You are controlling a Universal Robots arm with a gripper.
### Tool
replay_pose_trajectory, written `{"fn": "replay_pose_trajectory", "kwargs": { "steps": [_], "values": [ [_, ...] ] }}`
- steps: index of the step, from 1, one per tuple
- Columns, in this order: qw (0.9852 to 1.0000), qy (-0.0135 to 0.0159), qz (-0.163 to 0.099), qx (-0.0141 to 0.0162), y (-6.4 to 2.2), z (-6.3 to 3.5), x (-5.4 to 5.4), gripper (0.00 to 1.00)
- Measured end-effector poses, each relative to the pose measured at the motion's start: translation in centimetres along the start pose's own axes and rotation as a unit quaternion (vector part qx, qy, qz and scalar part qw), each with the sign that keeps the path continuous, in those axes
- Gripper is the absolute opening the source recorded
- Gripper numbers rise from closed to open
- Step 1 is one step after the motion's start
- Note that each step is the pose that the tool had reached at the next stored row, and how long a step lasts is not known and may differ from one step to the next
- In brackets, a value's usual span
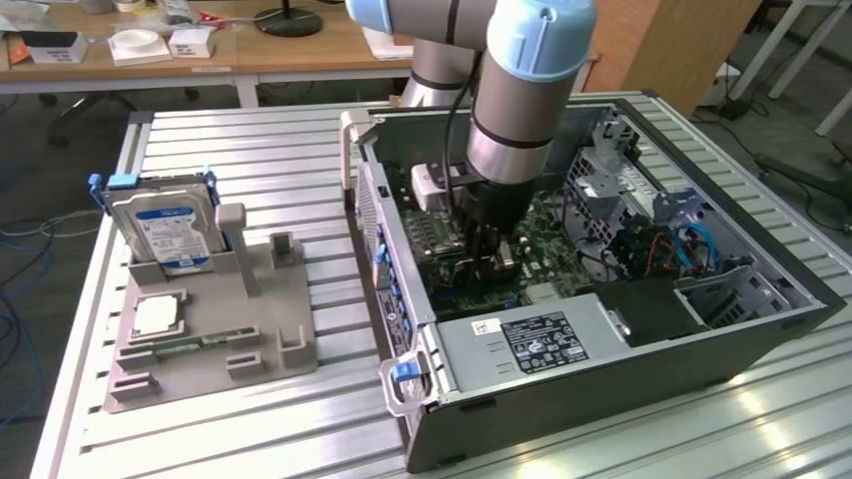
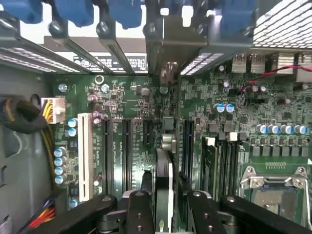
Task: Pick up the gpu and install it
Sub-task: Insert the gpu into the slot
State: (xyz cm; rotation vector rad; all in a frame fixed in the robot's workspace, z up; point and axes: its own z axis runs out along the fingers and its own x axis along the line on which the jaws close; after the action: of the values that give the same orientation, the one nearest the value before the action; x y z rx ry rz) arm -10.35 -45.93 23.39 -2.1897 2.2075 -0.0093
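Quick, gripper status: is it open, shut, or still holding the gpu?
Gripper: down inside the computer case, fingers on either side of the gpu, which stands edge-on over the motherboard. Whether they grip it or have let go cannot be told.

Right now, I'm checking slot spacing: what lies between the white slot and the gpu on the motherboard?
In the wrist view, empty black slots lie between the white slot and the gpu.

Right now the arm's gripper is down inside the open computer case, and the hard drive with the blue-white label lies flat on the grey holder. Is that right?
Not quite. The exterior view shows the hard drive standing upright in the grey holder, not lying flat. The gripper is indeed down inside the open computer case.
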Motion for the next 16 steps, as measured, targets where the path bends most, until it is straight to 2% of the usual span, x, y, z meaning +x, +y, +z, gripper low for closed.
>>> {"fn": "replay_pose_trajectory", "kwargs": {
  "steps": [11, 16],
  "values": [
    [0.9999, -0.0001, 0.0, 0.0114, -0.01, -3.05, -0.1, 0.33],
    [0.9999, -0.0001, 0.0, 0.0147, -0.03, -4.25, -0.1, 0.33]
  ]
}}
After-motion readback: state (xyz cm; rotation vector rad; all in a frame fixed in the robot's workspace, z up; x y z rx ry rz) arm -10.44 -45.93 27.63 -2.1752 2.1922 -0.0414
